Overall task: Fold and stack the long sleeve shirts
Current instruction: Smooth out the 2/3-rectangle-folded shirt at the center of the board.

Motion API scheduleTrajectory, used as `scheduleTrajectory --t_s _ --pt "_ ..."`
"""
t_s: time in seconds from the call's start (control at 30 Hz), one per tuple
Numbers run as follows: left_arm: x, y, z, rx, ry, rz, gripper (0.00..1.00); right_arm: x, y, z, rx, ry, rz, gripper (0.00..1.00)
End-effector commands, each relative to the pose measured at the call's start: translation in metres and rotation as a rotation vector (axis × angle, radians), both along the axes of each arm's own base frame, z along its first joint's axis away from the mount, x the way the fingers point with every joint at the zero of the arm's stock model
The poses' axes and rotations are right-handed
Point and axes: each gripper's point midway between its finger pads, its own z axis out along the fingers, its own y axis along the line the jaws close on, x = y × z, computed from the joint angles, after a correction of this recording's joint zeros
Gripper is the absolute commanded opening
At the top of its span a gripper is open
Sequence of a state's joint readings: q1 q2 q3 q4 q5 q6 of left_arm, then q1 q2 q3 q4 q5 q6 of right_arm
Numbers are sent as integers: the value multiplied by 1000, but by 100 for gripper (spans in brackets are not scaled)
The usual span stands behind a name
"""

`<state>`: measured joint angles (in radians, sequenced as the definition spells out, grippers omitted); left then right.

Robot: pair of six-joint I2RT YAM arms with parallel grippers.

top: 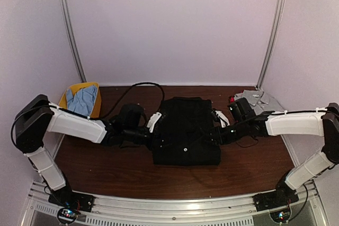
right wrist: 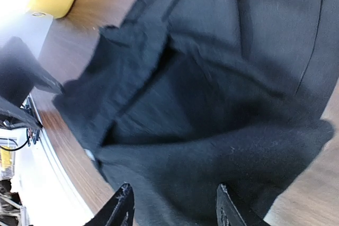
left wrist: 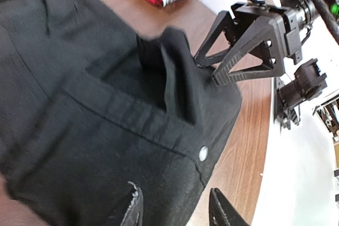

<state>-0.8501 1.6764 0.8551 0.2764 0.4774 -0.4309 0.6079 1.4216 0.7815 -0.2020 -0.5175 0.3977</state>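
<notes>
Top external, folded black shirt [top: 186,130], white dot [top: 185,149] on it, L jaws parted, R jaws parted

Matt soft cloth black shirt [top: 185,125], smooth brown wood table [top: 122,169], yellow plastic basket [top: 82,84]

You see the grey shirt [top: 260,97] only partly, tucked behind the right arm [top: 294,123]; the black shirt [right wrist: 212,104] is blurred and cropped in your right wrist view.
</notes>
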Motion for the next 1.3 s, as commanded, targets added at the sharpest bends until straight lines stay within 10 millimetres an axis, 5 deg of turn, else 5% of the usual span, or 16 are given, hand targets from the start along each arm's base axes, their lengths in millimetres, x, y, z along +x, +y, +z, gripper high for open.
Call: scheduleTrajectory --t_s 0.0,0.2,0.4,0.5,0.7,0.9,1.1,1.27 --pt "-4 -14 -32 -18 21 7 43 0 10 -20 78 26 -8 53" --pt "-25 -6 -90 137 39 29 42 -4 -7 -75 -52 57 -22 53" --pt "-34 9 -113 240 6 70 42 -13 -26 -102 -181 81 -12 53" --pt "-29 8 -104 230 -18 90 43 -14 -29 -92 -196 64 -2 54" --pt "-18 2 -57 157 -103 114 43 -11 -23 -41 -140 -20 7 56" --pt "-9 -8 -13 91 -180 107 47 -23 0 3 -21 -86 42 57" --pt "3 -14 -10 42 -124 95 48 -44 22 2 31 -74 93 57" --pt "24 -17 -41 55 -33 89 48 -62 29 -25 29 -30 128 56"
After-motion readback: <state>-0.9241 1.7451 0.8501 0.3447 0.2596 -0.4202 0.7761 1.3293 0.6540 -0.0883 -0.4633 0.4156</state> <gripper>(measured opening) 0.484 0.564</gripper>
